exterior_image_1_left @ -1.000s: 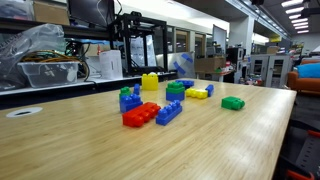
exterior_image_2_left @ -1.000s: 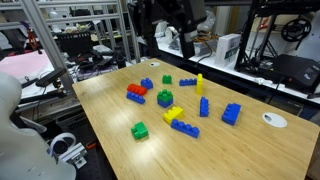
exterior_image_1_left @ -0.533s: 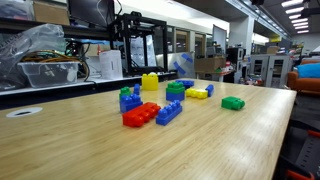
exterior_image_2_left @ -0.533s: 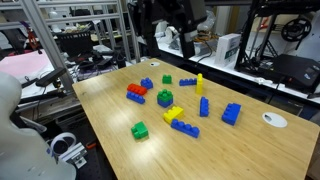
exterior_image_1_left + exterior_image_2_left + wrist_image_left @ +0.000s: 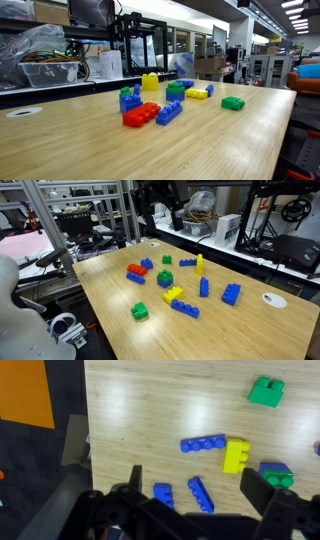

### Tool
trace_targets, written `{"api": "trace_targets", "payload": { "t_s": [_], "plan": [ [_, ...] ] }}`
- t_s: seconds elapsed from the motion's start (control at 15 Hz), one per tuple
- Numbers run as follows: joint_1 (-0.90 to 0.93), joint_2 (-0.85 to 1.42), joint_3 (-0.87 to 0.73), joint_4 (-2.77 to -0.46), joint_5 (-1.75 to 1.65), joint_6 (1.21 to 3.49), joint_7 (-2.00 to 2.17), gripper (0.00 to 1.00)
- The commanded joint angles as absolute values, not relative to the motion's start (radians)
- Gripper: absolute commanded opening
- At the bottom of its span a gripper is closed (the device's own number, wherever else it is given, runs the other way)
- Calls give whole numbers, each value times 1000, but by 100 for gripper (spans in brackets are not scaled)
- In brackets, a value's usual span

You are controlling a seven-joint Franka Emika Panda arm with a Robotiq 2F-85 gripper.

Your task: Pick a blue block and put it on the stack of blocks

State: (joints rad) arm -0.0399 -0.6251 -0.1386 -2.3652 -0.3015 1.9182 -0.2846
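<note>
Overhead, tool (image 5: 195, 475) spread wide, empty, blue block (image 5: 231, 293) apart from stack of blocks (image 5: 165, 278)

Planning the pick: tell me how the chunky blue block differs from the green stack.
The blue block is all blue; the stack of blocks is layered and mainly green. The blue block sits apart near the white disc; the stack of blocks stands mid-table among other bricks. Both rest on the table, unheld.
</note>
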Motion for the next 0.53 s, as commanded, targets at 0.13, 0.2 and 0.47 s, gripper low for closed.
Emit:
{"api": "trace_targets", "payload": {
  "t_s": [0.13,0.2,0.47],
  "plan": [
    [-6,-523,-70,-2348,-273,1985,-185,100],
    [5,-504,-61,-2346,-269,1998,-185,100],
    [39,-439,-31,-2335,-245,2039,-189,100]
  ]
}}
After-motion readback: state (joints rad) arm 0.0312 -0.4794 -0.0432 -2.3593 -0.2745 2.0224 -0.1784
